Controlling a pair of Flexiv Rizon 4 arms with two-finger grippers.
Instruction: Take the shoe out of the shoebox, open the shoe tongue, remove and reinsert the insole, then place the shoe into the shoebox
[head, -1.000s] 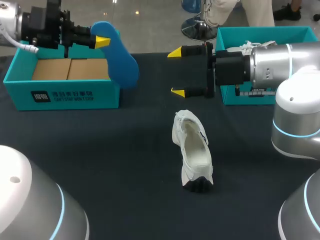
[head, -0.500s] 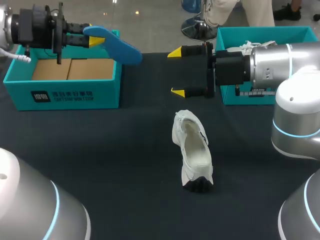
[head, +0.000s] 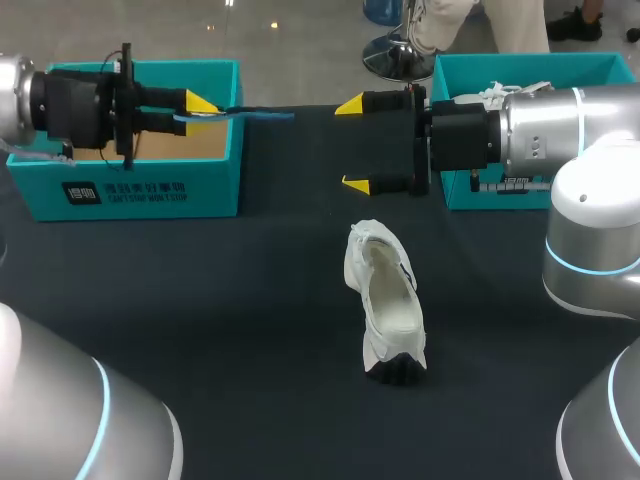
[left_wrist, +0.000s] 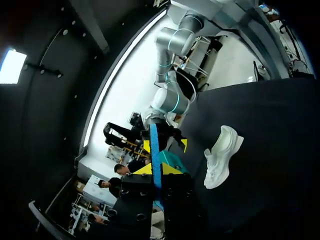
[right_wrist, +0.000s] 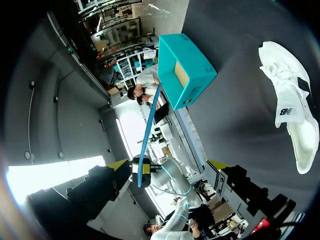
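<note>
- Surface (head: 200, 330): dark, carrying two teal shoeboxes at its far side and one shoe near its middle.
- Shoe (head: 385, 305): white, out of both boxes and lying alone on the surface with its opening turned up toward the head camera. It also shows in the left wrist view (left_wrist: 222, 156) and the right wrist view (right_wrist: 290, 107). Whether it stands squarely on its sole or leans to one side is hard to settle from these views.
- Insole (head: 240, 113): blue, out of the shoe and held in the air. From the head camera it shows edge-on as a thin level strip, running from above the left shoebox out past that box's right wall.
- Left arm (head: 60, 100): its jaws are closed on the insole, which runs out between the two yellow tips (left_wrist: 154, 155).
- Right arm (head: 540, 130): level above the surface, in front of the right shoebox and beyond the shoe. Its jaws stand wide open and hold nothing, and they face the free end of the insole (right_wrist: 148, 130), near it but apart.
- Left shoebox (head: 150, 185): open, with a brown cardboard floor (right_wrist: 195, 62).
- Right shoebox (head: 530, 65): open, partly hidden behind the right arm.
</note>
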